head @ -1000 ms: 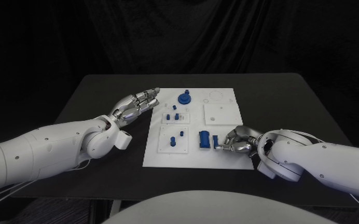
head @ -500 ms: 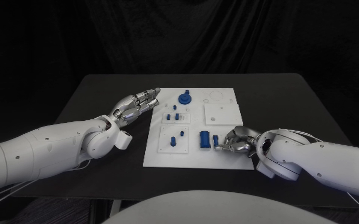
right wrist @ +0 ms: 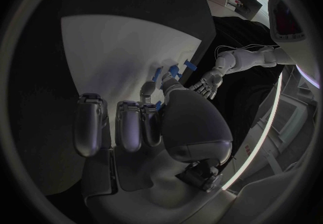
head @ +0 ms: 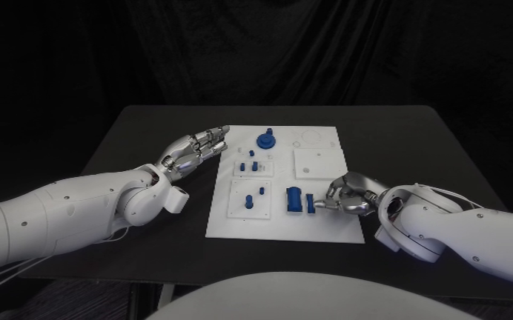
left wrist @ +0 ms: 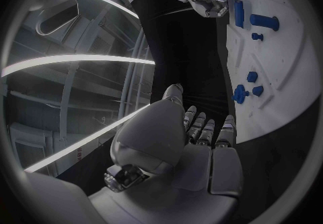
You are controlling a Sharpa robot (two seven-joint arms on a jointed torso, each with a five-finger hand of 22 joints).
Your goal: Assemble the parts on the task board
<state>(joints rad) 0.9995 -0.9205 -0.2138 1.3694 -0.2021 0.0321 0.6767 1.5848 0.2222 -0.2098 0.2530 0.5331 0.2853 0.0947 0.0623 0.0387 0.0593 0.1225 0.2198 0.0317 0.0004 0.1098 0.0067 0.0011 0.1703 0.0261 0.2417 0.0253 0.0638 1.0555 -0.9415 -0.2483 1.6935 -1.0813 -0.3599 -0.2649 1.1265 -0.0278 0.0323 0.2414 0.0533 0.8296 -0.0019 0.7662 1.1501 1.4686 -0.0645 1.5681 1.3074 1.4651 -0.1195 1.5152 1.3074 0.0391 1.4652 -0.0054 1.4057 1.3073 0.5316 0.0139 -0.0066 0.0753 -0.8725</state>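
Note:
The white task board lies in the middle of the black table. A thick blue block stands near its front. Right beside that block is a slim blue bar, with my right hand just to the right of it, at the board's right front edge. In the right wrist view a bit of blue part shows between thumb and finger. My left hand hovers off the board's left far corner, fingers straight and apart, holding nothing. From the left wrist, the right hand is just short of the bar.
A blue round knob stands at the board's far edge. Small blue pegs and a longer peg sit on the left side. A square white plate lies on the right half. Bare black table surrounds the board.
My right hand and forearm have shifted slightly right and away from me, still at the slim blue bar. The left hand has stayed in place.

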